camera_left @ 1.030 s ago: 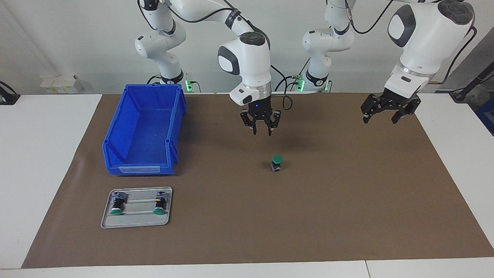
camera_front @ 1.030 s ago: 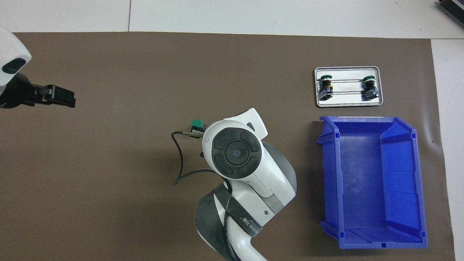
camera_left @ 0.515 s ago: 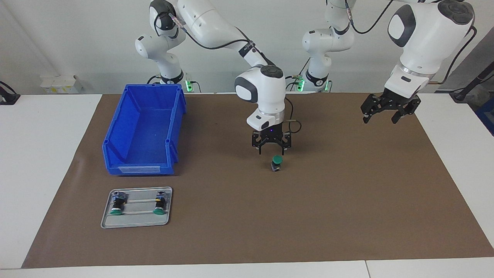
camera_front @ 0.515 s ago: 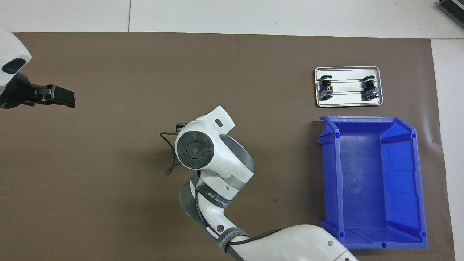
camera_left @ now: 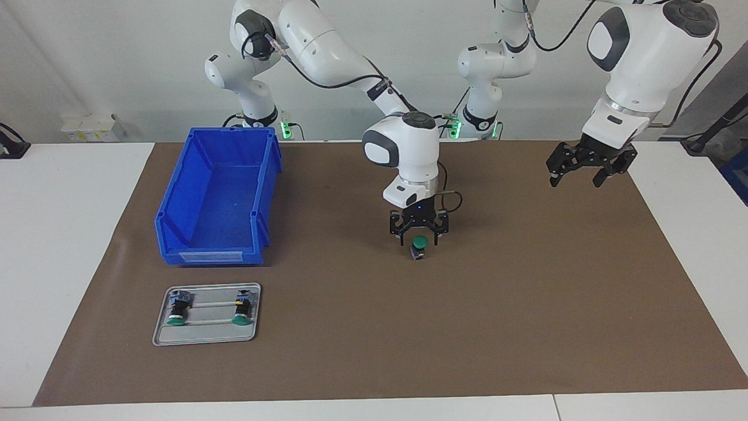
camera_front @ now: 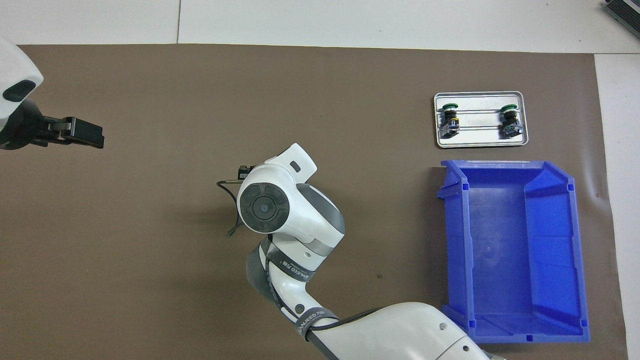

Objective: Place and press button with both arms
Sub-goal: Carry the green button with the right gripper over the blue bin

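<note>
button [camera_left: 419,245]: upright on the brown mat [camera_left: 526,304], mid-table, green cap up; hidden under the arm in the overhead view
right gripper [camera_left: 419,233]: low over the button, fingers spread wide, one each side of the green cap; contact cannot be told, no grip seen
right arm [camera_front: 290,215]: reaches from its base to mid-table, wrist pointing down at a slant
left gripper [camera_left: 586,169]: up in the air over the mat's edge at the left arm's end, claw wide, holding nothing
left arm [camera_left: 643,52]: waits
blue bin [camera_left: 219,196]: on the mat toward the right arm's end
metal tray [camera_left: 205,336]: farther from the robots than the bin, just beside it
two spare buttons [camera_left: 175,309]: lying on their sides in the tray, apart
</note>
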Action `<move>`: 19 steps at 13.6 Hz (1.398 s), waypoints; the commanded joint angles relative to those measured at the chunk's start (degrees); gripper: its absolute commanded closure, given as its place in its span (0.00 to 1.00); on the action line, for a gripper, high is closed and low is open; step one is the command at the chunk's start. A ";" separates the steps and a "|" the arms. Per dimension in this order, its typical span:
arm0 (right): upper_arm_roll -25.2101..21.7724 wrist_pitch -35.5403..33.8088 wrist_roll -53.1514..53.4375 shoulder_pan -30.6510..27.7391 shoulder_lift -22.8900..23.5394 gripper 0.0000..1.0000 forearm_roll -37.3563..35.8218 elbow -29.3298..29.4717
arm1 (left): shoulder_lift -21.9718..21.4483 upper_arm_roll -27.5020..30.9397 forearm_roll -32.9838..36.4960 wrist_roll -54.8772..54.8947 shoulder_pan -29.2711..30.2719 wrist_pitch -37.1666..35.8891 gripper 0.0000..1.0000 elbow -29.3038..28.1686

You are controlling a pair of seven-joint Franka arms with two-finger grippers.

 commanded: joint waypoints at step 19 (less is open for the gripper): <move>-0.50 -21.37 -22.56 -17.94 -23.01 1.00 -3.68 -9.29 | -1.71 -0.31 1.05 -0.66 0.38 -0.03 0.00 -1.78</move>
